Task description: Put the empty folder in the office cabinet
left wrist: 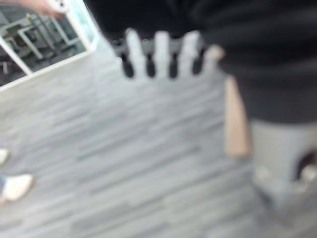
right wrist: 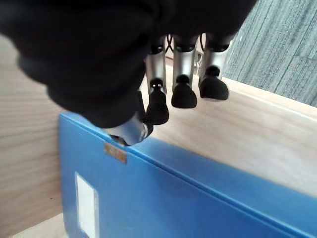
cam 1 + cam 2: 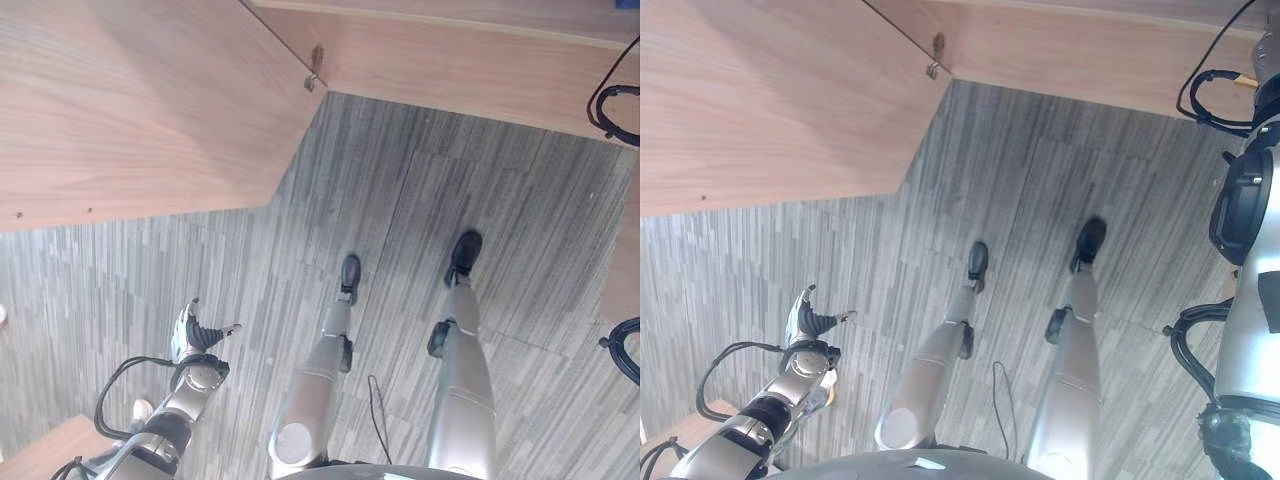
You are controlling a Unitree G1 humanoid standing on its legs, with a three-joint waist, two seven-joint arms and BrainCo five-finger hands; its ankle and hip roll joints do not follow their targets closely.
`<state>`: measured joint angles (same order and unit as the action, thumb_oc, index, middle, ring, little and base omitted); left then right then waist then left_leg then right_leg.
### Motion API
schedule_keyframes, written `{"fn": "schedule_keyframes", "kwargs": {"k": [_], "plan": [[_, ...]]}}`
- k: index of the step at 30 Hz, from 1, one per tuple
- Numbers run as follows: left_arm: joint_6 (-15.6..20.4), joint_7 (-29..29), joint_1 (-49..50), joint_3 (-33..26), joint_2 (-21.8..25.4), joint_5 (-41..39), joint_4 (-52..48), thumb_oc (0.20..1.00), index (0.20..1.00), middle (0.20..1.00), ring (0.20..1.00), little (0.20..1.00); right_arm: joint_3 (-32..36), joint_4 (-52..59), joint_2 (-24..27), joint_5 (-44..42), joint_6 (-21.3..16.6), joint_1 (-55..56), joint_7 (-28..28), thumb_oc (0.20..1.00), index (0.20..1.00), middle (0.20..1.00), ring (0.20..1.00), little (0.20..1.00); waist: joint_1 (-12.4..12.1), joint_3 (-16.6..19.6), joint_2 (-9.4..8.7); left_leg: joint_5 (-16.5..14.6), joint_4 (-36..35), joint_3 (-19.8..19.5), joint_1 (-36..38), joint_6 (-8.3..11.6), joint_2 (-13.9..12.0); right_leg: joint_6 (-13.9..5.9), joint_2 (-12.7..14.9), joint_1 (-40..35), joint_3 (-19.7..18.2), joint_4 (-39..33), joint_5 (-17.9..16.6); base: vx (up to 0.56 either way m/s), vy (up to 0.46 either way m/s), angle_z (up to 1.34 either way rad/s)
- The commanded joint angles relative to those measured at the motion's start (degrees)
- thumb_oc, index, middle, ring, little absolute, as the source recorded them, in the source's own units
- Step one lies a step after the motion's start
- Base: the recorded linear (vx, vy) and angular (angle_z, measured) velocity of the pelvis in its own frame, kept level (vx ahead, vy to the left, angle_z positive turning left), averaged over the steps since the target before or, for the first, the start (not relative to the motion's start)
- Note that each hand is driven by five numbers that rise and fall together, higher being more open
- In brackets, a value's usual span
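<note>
Item one: your right hand [image 2: 163, 74] is hanging just above the blue folder [image 2: 163, 198], fingers [image 2: 184, 91] curled downward, thumb touching the folder's upper edge near a small metal tag [image 2: 115, 152]; you cannot tell whether it is gripping. The folder is standing against light wooden panels of the cabinet [image 2: 277, 134].

Item two: your left hand [image 3: 195, 335] is hanging low over the grey striped floor [image 3: 420, 210], fingers straight and spread, holding nothing.

Item three: a person's white shoe [image 1: 15, 186] is showing on the floor.
</note>
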<state>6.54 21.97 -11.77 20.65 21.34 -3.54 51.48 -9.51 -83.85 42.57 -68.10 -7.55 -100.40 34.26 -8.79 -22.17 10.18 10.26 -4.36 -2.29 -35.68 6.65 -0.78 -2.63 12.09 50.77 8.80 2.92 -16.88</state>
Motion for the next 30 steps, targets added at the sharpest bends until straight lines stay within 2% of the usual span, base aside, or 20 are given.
{"fn": "schedule_keyframes", "kwargs": {"k": [1, 6, 15, 21, 30], "plan": [[-0.64, 0.92, -0.24, 1.71, 3.44, 0.38, 1.67, 1.0, 1.0, 1.0, 1.0, 1.0, -7.61, -0.06, 0.66, 2.4, 2.03, 0.63, -6.07, 0.2, 0.2, 0.2, 0.2, 0.2, -2.6, 2.09, 0.51, -9.03, -0.64, 0.16, 6.6, 2.82, -3.67, -6.55, 1.05, 0.91, -4.03, 6.88, 11.91, 0.0, 0.0, 0.0], [-0.37, -0.13, 1.14, 1.75, 4.2, -0.09, 0.13, 1.0, 1.0, 1.0, 1.0, 1.0, -10.6, 0.88, 0.81, 5.26, 2.45, 1.0, -8.94, 0.2, 0.2, 0.2, 0.2, 0.2, -3.03, 2.19, 0.72, -8.87, -0.64, 0.32, 6.18, 2.93, -3.73, -6.47, 1.06, 1.44, -3.96, 7.18, 11.98, 0.0, 0.0, 0.0], [-0.41, -1.01, 0.67, 0.75, 5.36, -1.97, -1.83, 1.0, 1.0, 1.0, 1.0, 1.0, -12.0, 3.05, -1.64, 8.61, 2.46, 1.76, -10.23, 0.2, 0.2, 0.2, 0.2, 0.2, -2.72, 1.92, 0.67, -8.75, -0.64, 0.48, 6.04, 2.94, -3.89, -6.42, 0.76, 1.7, -4.07, 7.39, 11.79, 0.0, 0.0, 0.0], [0.35, -1.6, 0.0, 0.09, 6.32, -2.63, -3.61, 1.0, 1.0, 1.0, 1.0, 1.0, -22.2, 4.87, -4.78, 21.09, 6.73, 0.83, -14.81, 0.2, 0.2, 0.2, 0.2, 0.2, -2.73, 1.73, 0.08, -8.32, -0.64, 0.5, 5.47, 3.11, -3.84, -6.26, 0.69, 2.12, -3.97, 7.02, 11.22, 0.0, 0.0, 0.0], [0.8, -1.78, -1.11, -0.17, 6.65, -3.09, -4.19, 1.0, 1.0, 1.0, 1.0, 1.0, -26.27, 7.35, -5.45, 25.72, 5.93, -0.01, -17.08, 0.2, 0.2, 0.2, 0.2, 0.2, -2.53, 1.74, -0.21, -7.96, -0.64, 0.38, 4.73, 3.17, -3.81, -6.31, 0.4, 2.59, -4.29, 6.34, 10.82, 0.0, 0.0, 0.0]]}}
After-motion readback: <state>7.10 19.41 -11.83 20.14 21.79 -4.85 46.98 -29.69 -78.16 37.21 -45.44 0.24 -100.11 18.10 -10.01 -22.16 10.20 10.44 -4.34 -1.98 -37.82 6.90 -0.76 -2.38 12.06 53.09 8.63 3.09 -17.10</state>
